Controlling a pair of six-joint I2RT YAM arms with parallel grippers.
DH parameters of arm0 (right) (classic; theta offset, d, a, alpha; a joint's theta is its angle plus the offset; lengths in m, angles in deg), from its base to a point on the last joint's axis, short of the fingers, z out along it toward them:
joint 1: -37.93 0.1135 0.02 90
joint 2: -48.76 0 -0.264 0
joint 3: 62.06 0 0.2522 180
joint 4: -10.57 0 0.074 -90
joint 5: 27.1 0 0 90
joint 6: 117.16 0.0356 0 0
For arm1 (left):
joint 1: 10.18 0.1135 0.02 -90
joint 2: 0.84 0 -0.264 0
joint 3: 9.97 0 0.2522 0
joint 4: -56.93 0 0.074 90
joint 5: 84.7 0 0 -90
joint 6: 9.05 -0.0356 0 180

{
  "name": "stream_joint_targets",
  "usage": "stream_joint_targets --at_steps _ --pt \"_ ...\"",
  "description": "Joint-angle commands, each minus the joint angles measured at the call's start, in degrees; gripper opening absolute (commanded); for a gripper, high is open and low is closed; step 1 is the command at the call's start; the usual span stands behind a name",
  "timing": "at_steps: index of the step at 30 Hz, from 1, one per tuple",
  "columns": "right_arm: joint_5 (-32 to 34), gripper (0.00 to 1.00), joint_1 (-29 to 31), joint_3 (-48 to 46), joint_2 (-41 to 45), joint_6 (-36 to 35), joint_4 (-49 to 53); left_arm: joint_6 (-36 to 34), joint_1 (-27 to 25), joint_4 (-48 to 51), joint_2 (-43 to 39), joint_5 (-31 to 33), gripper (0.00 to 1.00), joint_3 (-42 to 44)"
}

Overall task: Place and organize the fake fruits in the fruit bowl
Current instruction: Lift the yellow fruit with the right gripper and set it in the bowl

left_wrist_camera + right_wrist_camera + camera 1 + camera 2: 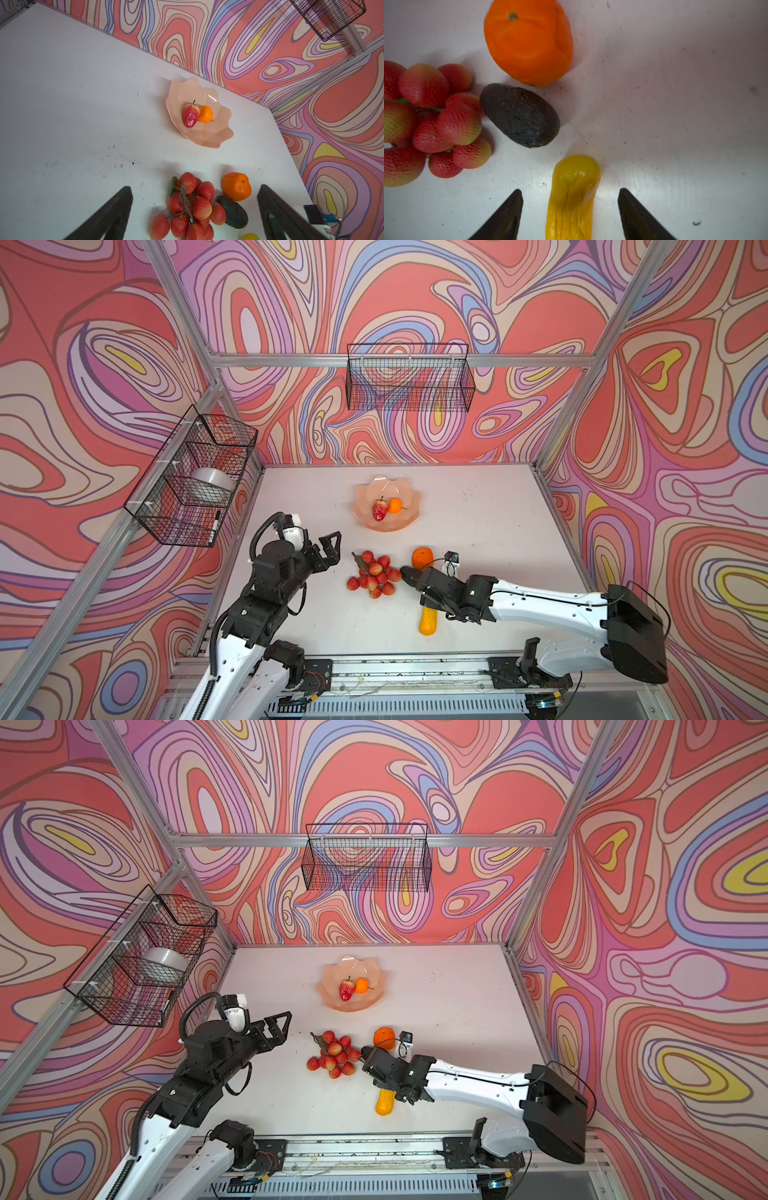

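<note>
Right pincer (570, 191), spread astride the gourd (571, 209) at lower middle of the frame, may squirt it toward the avocado (520, 115) if closing so near its tip.

In both top views the left arm (266, 605) is leaning from 6 o'clock toward 12, and the left gripper (336, 548) is pointing to 3 o'clock, its jaws standing wide apart and holding nothing. The right arm (540, 605) is lying stretched from 3 o'clock toward 9. The right gripper (570, 192) is tilting downward, its fingers (508, 218) spread and clamping nothing.
</note>
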Motion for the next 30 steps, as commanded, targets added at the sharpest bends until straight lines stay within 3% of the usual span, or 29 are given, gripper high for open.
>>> stream_joint_targets --at_steps 1,4,9,11,14,18,23,30 --pt "-2.32 0.75 1.08 -0.92 -3.82 3.35 -4.57 1.64 0.01 5.18 -2.04 1.46 0.96 1.04" --pt "-1.91 0.69 1.18 -2.03 -5.54 4.66 -6.0 2.67 0.0 6.85 -3.51 1.02 0.96 1.48" --pt "1.33 0.41 1.18 -0.05 -3.71 4.16 -0.65 3.62 -0.04 7.07 -4.8 -0.68 0.96 2.78" --pt "3.56 0.34 1.23 1.95 -0.39 2.5 2.45 4.12 -0.02 7.08 -4.91 -2.09 0.96 3.69" --pt "8.76 0.32 0.32 7.72 3.79 -1.87 7.68 5.35 -0.01 6.54 -5.18 -4.12 0.95 5.1" --pt "7.26 0.32 -7.74 15.68 3.68 -13.7 5.64 6.39 -0.04 5.73 -5.71 -6.76 0.95 6.5" --pt "1.06 0.31 -18.65 27.82 -7.57 -26.81 -3.11 7.74 0.04 6.44 -6.53 -8.43 0.94 7.37" --pt "-6.42 0.3 -25.7 47.11 -29.9 -32.4 -7.73 8.63 -0.02 7.91 -7.57 -11.28 0.92 7.48"
